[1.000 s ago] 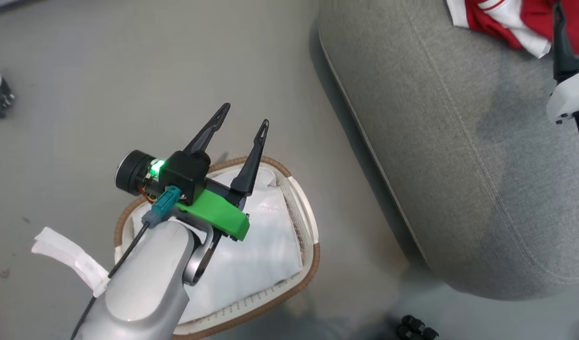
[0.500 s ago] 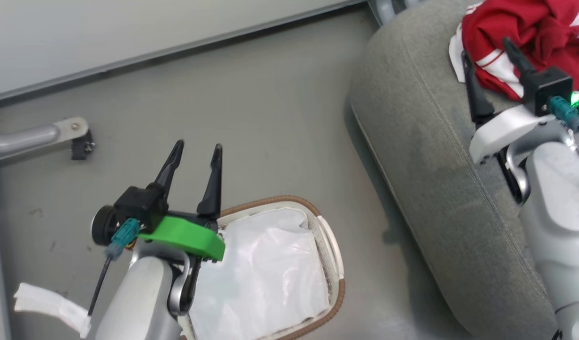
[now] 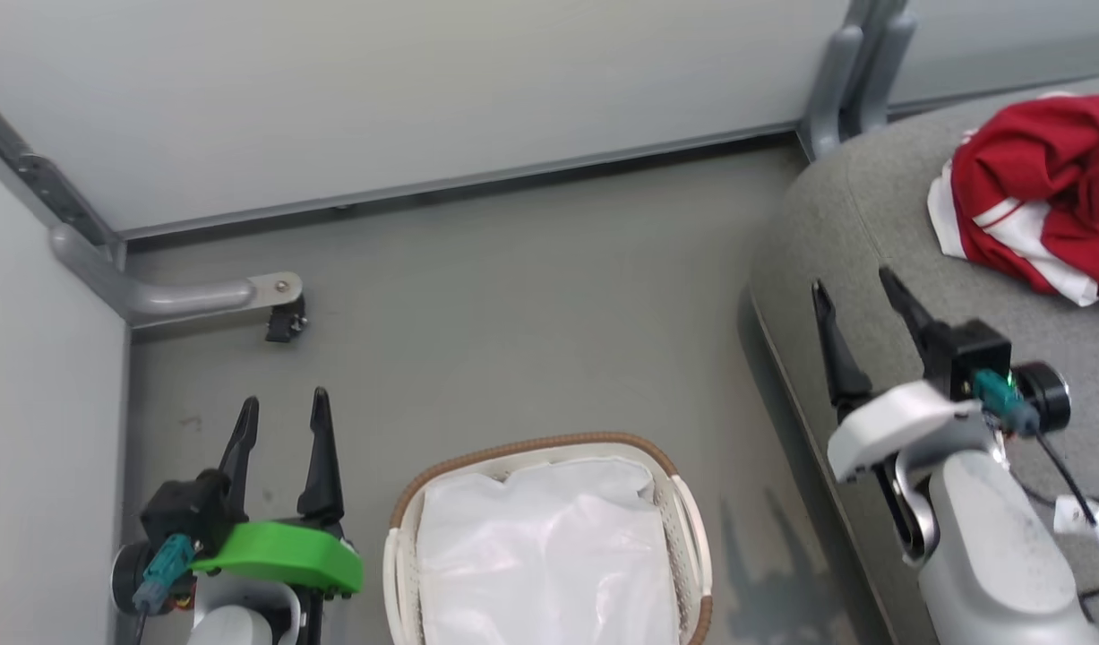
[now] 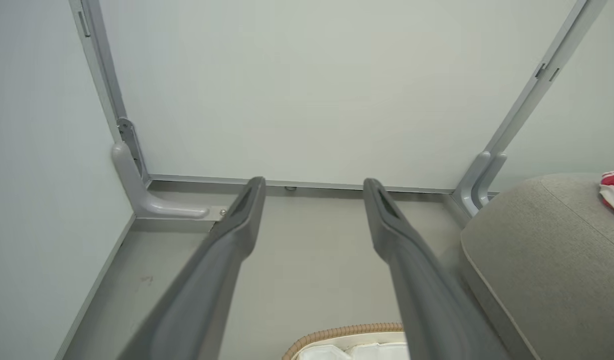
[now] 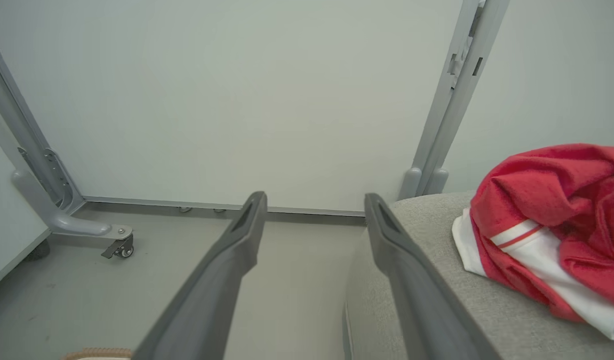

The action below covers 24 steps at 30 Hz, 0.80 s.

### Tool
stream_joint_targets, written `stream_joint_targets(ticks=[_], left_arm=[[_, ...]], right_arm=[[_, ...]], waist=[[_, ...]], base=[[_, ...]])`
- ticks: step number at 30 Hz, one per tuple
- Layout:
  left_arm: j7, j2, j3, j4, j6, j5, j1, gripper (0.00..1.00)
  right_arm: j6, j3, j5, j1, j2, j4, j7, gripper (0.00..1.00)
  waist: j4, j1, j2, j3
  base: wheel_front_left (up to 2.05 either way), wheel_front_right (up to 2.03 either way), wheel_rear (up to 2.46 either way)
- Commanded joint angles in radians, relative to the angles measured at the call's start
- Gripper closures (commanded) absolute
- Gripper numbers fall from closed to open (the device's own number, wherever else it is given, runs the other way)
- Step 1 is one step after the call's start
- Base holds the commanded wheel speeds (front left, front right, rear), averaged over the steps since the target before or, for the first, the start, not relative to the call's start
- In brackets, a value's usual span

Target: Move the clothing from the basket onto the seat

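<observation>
Logging clothing (image 3: 1033,170) heaped on seat (image 3: 871,224), ahead-right of my right hand (image 3: 851,279), spread and empty; left hand (image 3: 285,398) likewise spread, empty.

Head cam: high up, looks fwd & down on oval white slotted plastic basket w/ tan woven rim (image 3: 531,444). L & R wrist cams: low, facing pale grey wall panel (image 3: 442,90). All 3 share wall base, rounded grey-green woven-fabric seat (image 3: 880,233), crumpled red-and-white clothing (image 3: 1033,170).
</observation>
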<state>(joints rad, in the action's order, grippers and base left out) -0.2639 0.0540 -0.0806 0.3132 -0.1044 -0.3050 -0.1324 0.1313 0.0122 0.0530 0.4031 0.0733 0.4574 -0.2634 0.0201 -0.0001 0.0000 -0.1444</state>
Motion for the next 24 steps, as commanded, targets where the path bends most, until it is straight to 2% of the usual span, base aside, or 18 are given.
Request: stream_joint_targets(ticks=[1, 5, 12, 24], left_arm=[[-0.001, -0.001, 0.008, -0.003, -0.003, 0.005, 0.026, 0.0], [-0.001, -0.003, 0.015, 0.001, -0.008, 0.004, 0.069, 0.0], [-0.001, -0.003, 0.004, 0.009, 0.001, -0.035, 0.131, 0.0], [-0.001, -0.003, -0.019, 0.014, 0.019, -0.048, 0.148, 0.0]], right_arm=[[-0.001, -0.013, 0.006, -0.042, -0.004, -0.014, -0.002, 0.0], [-0.001, -0.036, 0.013, -0.131, -0.018, -0.049, -0.002, 0.0], [-0.001, 0.002, 0.071, -0.264, -0.021, -0.085, -0.002, 0.0], [-0.001, 0.029, 0.064, -0.307, -0.021, -0.123, -0.002, 0.0]], waist=[[-0.052, 0.0001, 0.0, 0.056], [-0.066, 0.0001, 0.0, 0.085], [-0.078, 0.0001, 0.0, 0.121], [-0.07, 0.0001, 0.0, 0.129]], base=[[0.0, 0.0, 0.0], [0.0, 0.0, 0.0], [0.0, 0.0, 0.0], [0.0, 0.0, 0.0]])
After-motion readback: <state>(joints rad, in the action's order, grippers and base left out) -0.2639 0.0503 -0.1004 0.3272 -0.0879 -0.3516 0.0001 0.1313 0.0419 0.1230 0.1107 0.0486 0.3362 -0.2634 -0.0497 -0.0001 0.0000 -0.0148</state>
